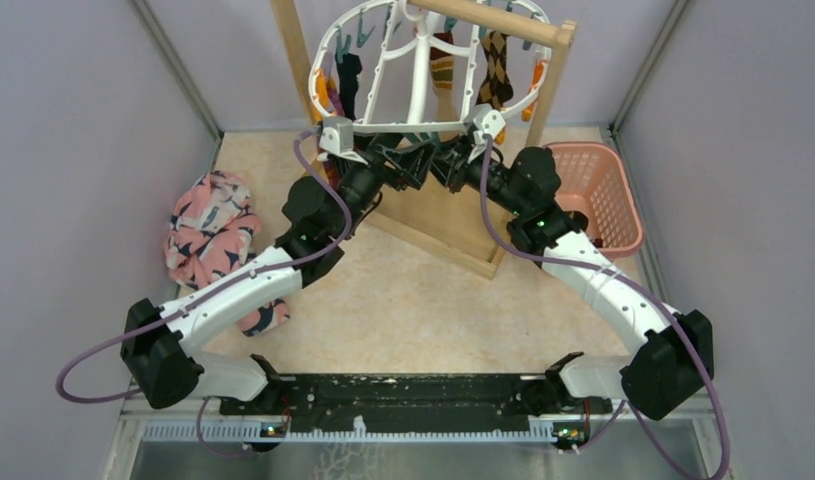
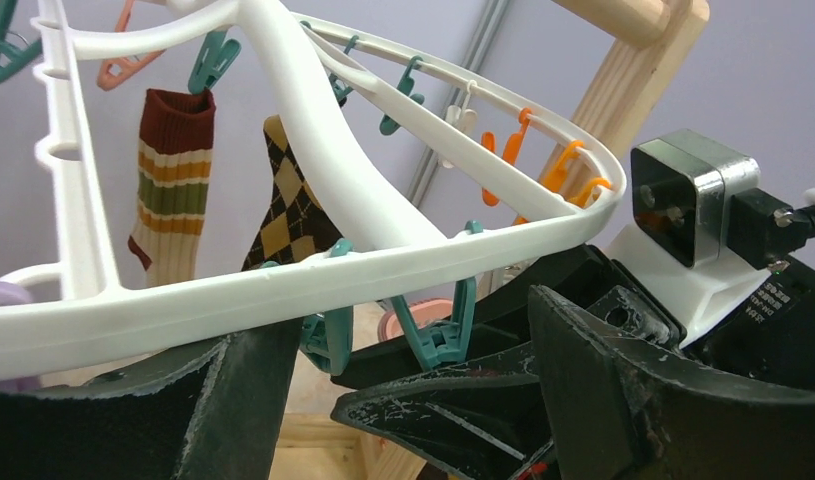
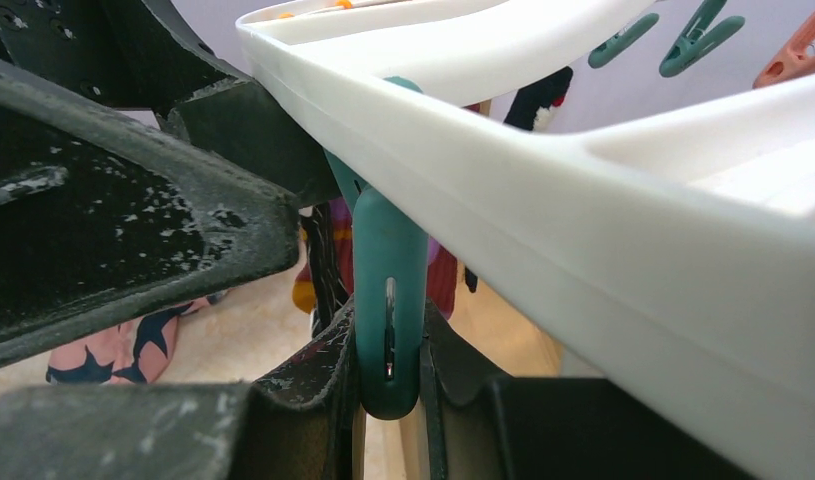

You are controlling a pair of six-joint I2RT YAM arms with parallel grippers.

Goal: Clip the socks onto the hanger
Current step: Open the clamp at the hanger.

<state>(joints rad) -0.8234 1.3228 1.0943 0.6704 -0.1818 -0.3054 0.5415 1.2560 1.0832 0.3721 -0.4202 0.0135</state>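
My left end effector (image 1: 411,163) is spread wide under the near rim of the white plastic hanger (image 1: 420,127). My right end effector (image 3: 388,345) pinches a smooth teal clip (image 3: 388,260) dangling from that same rim, so the 2 crowd together with little room between them. The hanger hangs from the top bar of the wooden rack (image 1: 546,95), and the socks (image 1: 496,70) (striped, argyle and black among them) are clipped along its far side. The pink lattice basket (image 1: 605,205) presses close by my right arm and a bird-print cloth (image 1: 208,235) lies to my left, while bare beige counter (image 1: 413,310) stretches back toward my bases.
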